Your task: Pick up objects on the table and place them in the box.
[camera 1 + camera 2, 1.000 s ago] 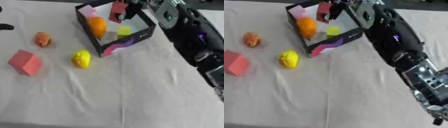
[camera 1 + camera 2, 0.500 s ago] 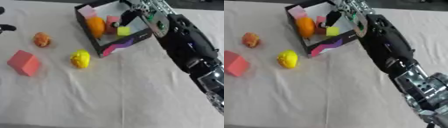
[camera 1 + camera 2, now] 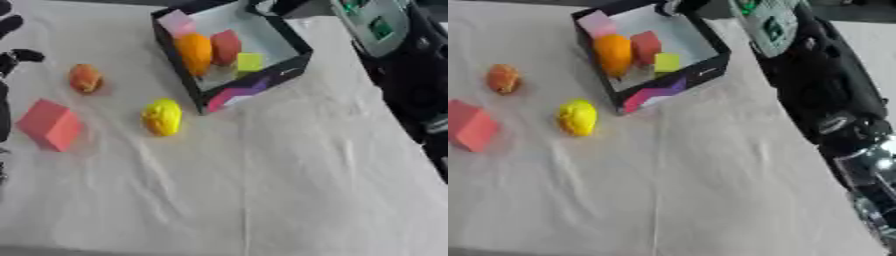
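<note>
The black box (image 3: 296, 64) with a white floor stands at the far middle of the table. Inside lie an orange (image 3: 194, 52), a red block (image 3: 226, 45), a small yellow-green cube (image 3: 249, 62) and a pink block (image 3: 176, 22). On the cloth lie a yellow fruit (image 3: 163, 116), a small orange-red fruit (image 3: 85, 78) and a red block (image 3: 50, 124). My right arm (image 3: 820, 85) runs up the right side. Its hand (image 3: 681, 5) shows only in part, raised above the box's far right corner. My left hand (image 3: 12, 56) hovers at the left edge, fingers relaxed.
A white, creased cloth (image 3: 262, 190) covers the table. The right arm's bulk fills the strip to the right of the box. The cloth's far edge runs just behind the box.
The red block that my right hand held over the box now lies inside it beside the orange. The right hand has risen above the box's far right corner.
</note>
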Robot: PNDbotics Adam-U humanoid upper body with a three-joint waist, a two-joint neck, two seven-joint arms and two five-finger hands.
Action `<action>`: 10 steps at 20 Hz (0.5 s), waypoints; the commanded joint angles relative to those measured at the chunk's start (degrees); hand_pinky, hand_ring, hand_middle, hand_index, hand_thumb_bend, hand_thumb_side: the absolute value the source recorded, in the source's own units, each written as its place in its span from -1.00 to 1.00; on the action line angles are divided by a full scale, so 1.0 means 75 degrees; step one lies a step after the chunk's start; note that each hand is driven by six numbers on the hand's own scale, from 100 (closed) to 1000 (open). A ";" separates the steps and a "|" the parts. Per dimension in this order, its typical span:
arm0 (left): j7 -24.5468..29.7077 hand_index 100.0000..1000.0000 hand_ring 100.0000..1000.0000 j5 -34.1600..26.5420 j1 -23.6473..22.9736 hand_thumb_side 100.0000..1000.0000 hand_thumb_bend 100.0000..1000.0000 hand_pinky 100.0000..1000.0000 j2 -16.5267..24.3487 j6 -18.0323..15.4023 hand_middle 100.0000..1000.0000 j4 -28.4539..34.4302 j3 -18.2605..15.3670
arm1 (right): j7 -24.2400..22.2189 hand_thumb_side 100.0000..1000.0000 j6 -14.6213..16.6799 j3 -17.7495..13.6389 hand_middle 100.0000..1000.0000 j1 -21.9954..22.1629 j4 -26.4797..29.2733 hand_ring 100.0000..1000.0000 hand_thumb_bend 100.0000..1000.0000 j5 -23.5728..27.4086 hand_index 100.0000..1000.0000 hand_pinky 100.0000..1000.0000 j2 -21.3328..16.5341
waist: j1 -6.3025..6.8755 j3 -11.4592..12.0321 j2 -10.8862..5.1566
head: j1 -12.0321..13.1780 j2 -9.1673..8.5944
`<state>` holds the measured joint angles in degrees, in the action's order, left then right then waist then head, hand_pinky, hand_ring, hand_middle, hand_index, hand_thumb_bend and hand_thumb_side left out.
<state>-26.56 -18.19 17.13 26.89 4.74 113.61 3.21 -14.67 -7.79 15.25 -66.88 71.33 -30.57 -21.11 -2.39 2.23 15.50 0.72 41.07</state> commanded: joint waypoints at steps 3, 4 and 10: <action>-0.0116 0.41 0.57 0.0070 0.0005 0.53 -0.54 -0.06 0.0263 -0.0054 0.43 0.0131 -0.0181 | 0.0545 -1.00 0.0417 -0.0930 0.40 0.0649 0.1088 0.45 -0.40 0.0638 0.63 0.56 -0.1013 | 0.0059 -0.0078 -0.0184 | 0.0174 -0.0027; -0.0141 0.41 0.57 0.0081 0.0006 0.53 -0.54 -0.05 0.0276 -0.0068 0.44 0.0131 -0.0210 | 0.0660 -1.00 0.0405 -0.1114 0.39 0.0837 0.1276 0.44 -0.54 0.0754 0.62 0.55 -0.1081 | 0.0059 -0.0115 -0.0172 | 0.0210 -0.0041; -0.0226 0.42 0.58 0.0195 0.0008 0.48 -0.54 -0.05 0.0532 -0.0162 0.44 0.0131 -0.0331 | 0.1357 -1.00 -0.0166 -0.1989 0.33 0.1970 0.2410 0.40 -0.42 0.1452 0.58 0.54 -0.0976 | 0.0064 -0.0262 -0.0124 | 0.0360 -0.0089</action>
<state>-28.06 -17.25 16.77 28.85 3.78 113.61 1.56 -5.66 -8.33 2.03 -51.33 86.73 -20.86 -27.39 -2.09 0.28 15.52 3.04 41.07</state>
